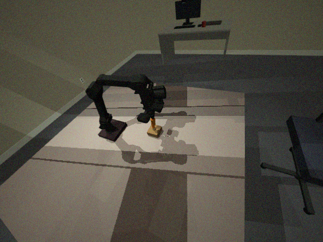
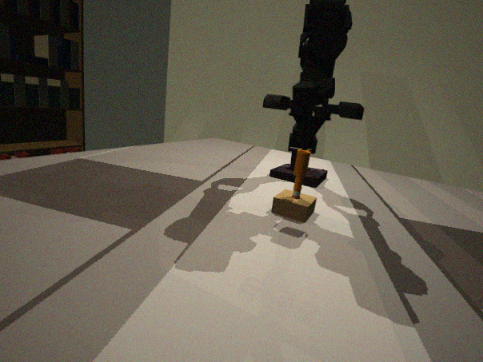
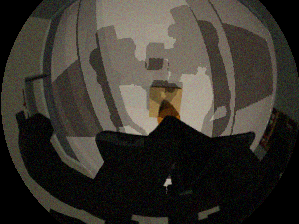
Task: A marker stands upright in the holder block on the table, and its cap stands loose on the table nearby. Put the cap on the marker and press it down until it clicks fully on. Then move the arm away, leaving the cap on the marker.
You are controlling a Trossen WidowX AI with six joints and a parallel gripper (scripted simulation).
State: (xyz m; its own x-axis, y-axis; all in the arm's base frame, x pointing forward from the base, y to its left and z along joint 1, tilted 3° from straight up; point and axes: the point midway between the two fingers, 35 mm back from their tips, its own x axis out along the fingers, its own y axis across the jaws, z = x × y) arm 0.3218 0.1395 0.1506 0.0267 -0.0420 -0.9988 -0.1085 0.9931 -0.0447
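Note:
The tan holder block (image 1: 154, 132) (image 2: 293, 208) (image 3: 156, 103) sits on the table with the marker standing upright in it. A pale band of the marker (image 2: 296, 194) shows just above the block. The orange cap (image 1: 152, 122) (image 2: 302, 161) (image 3: 165, 115) stands upright on top of the marker, in line with it. Whether it is fully seated cannot be told. My gripper (image 1: 152, 117) (image 2: 301, 146) (image 3: 169, 119) is shut and empty, pointing down, with its fingertips at the top of the cap. Whether they touch it is hard to tell.
The arm's dark base plate (image 1: 113, 130) (image 2: 318, 176) stands behind the block. Shadows of the arm fall across the table. A desk (image 1: 194, 33) with a monitor (image 1: 187, 8) is at the back, a chair (image 1: 307, 145) at the right and a bookshelf (image 2: 74, 124) at the far left.

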